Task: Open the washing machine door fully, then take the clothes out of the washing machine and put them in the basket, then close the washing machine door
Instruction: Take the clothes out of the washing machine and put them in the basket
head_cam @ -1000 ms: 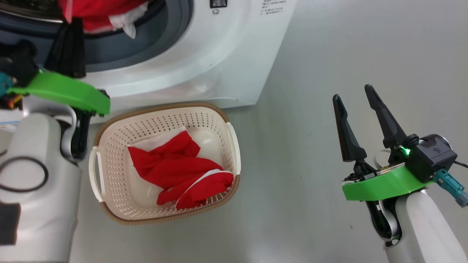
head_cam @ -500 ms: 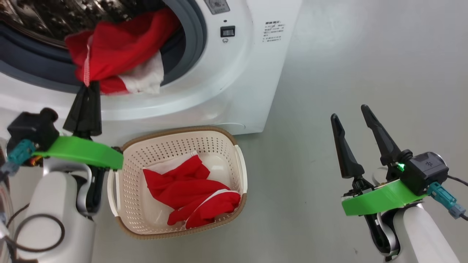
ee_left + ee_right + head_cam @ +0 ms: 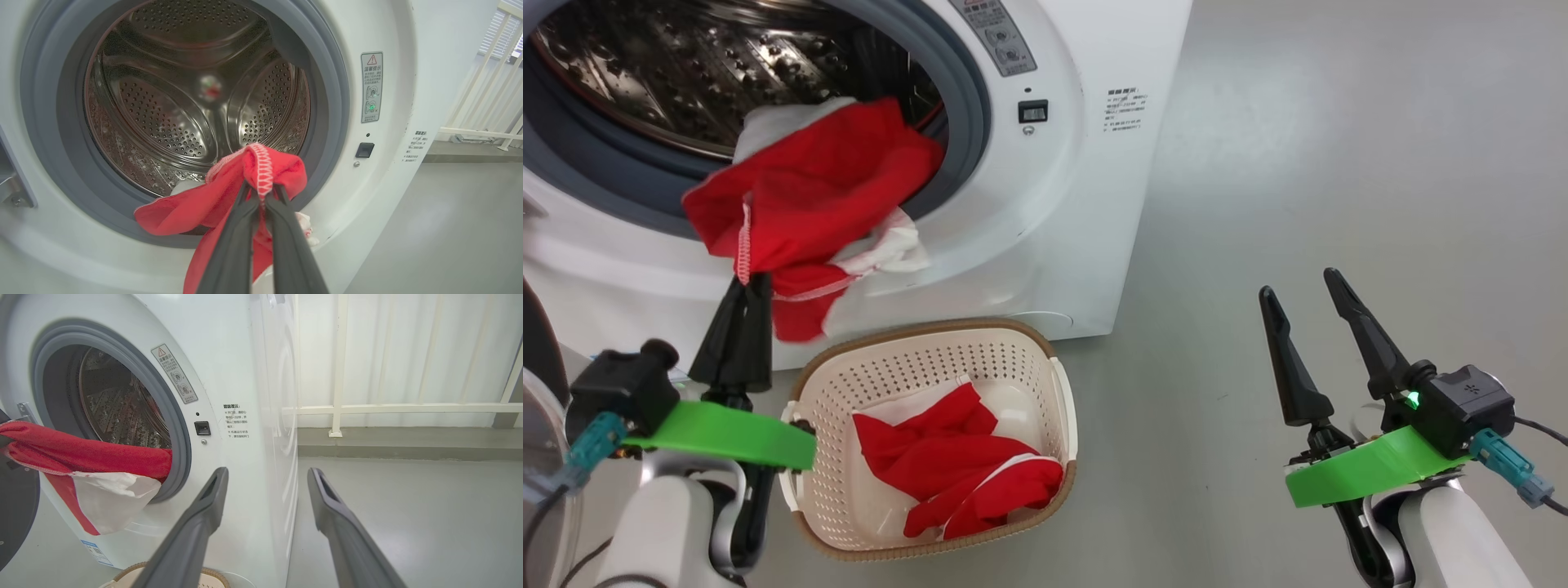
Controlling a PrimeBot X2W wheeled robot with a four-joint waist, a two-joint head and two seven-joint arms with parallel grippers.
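Two red garments to track. Your left gripper [image 3: 747,282] is pinched tight on the hem of the first red garment [image 3: 817,188]. It hangs out over the grey door seal [image 3: 968,122] of the washing machine [image 3: 1078,204], with a white cloth piece [image 3: 894,249] bunched against it, above the basket [image 3: 915,331]. The second red garment [image 3: 956,465] lies inside the basket, which sits on the floor [image 3: 1339,122] right at the machine's front. Your right gripper [image 3: 1294,282] is spread wide, holding nothing, well off to the right.
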